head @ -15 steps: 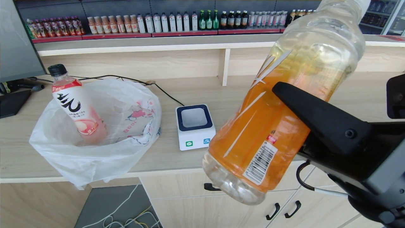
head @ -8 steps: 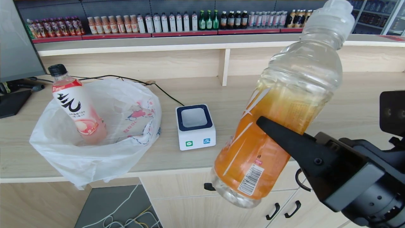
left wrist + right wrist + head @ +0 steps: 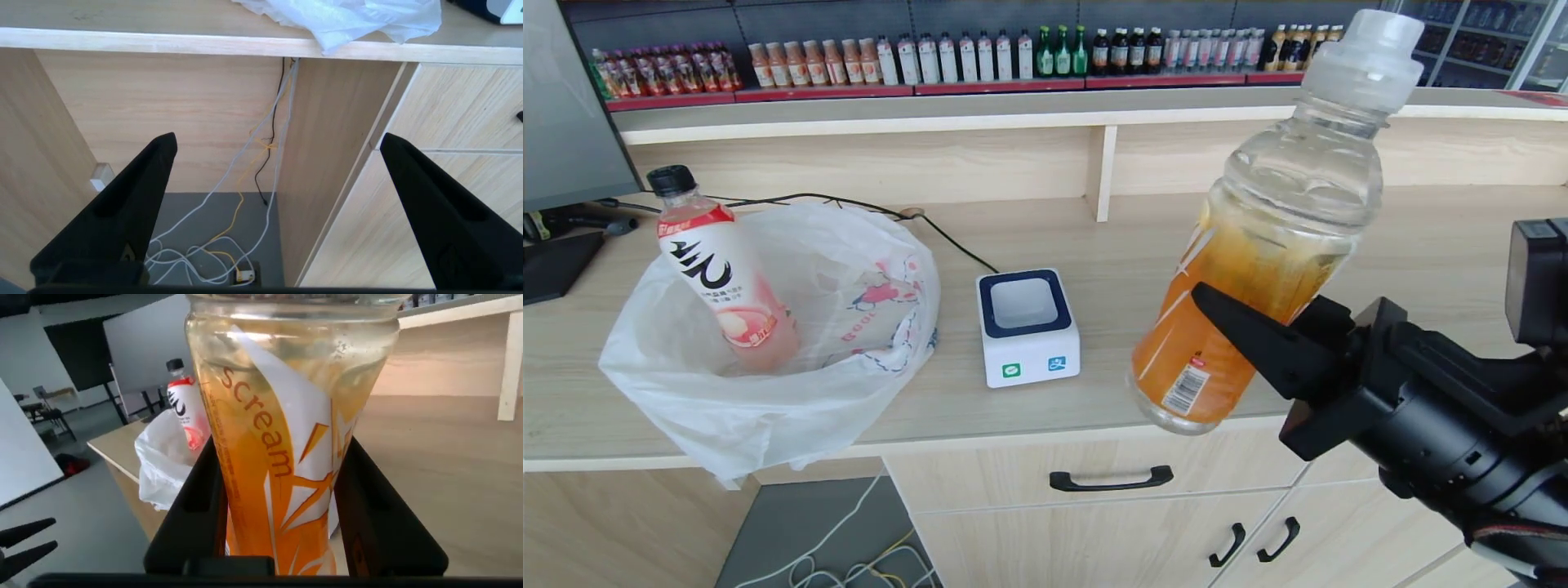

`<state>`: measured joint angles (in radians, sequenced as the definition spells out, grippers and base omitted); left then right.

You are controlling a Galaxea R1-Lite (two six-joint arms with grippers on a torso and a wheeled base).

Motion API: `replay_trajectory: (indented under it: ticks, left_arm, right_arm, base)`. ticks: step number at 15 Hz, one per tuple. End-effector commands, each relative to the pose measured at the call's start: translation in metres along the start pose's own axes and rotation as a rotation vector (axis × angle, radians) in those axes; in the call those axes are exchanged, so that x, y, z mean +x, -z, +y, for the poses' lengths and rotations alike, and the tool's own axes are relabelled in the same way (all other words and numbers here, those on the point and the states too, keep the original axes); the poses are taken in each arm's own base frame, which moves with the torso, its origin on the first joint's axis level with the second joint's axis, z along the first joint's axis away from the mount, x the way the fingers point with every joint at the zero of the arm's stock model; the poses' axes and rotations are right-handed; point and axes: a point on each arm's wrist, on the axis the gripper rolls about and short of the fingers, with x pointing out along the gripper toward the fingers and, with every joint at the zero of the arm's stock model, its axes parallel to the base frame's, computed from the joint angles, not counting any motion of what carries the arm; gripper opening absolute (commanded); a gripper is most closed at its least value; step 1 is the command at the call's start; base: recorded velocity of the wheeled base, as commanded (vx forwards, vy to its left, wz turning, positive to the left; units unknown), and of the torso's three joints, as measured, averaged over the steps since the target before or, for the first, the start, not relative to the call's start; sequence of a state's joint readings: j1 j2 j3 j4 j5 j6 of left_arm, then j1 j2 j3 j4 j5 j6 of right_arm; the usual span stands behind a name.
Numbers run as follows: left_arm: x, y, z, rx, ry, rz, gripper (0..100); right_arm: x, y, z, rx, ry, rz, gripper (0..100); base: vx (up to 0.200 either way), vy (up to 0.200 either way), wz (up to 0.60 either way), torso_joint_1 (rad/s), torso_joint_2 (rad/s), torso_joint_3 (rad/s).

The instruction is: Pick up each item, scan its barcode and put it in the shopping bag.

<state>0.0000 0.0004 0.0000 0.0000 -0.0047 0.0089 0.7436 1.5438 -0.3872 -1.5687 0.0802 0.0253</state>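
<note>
Your right gripper (image 3: 1241, 327), at the right of the head view, is clamped narrow around a clear plastic bottle of orange drink (image 3: 1258, 269). Its black fingers press either side of the orange label with white streaks and lettering. The bottle tilts in the air, pale cap toward the upper right, and a white barcode sticker (image 3: 1185, 389) shows near its base. It is right of the white box scanner with a dark blue window frame (image 3: 1027, 327). At left, a pink-labelled, black-capped bottle (image 3: 723, 269) stands in the white plastic shopping bag (image 3: 768, 408). Your left gripper (image 3: 278, 212) is spread wide, holding nothing.
</note>
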Motion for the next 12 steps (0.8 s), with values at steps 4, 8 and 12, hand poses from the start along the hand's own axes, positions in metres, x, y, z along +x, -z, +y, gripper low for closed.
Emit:
replay_trajectory:
  ticks: [4, 8, 12]
  left_arm:
    - [0.0, 0.0, 0.0, 0.0, 0.0, 0.0, 100]
    - [0.0, 0.0, 0.0, 0.0, 0.0, 0.0, 100]
    - [0.0, 0.0, 0.0, 0.0, 0.0, 0.0, 100]
  right_arm:
    - [0.014, -0.006, -0.007, -0.043, 0.17, -0.048, 0]
    - [0.017, 0.0, -0.008, 0.004, 0.174, -0.035, 0]
    - [0.015, 0.0, -0.009, 0.004, 0.177, -0.034, 0]
  base:
    - [0.0, 0.0, 0.0, 0.0, 0.0, 0.0]
    - [-0.1, 0.0, 0.0, 0.0, 0.0, 0.0]
    - [0.0, 0.0, 0.0, 0.0, 0.0, 0.0]
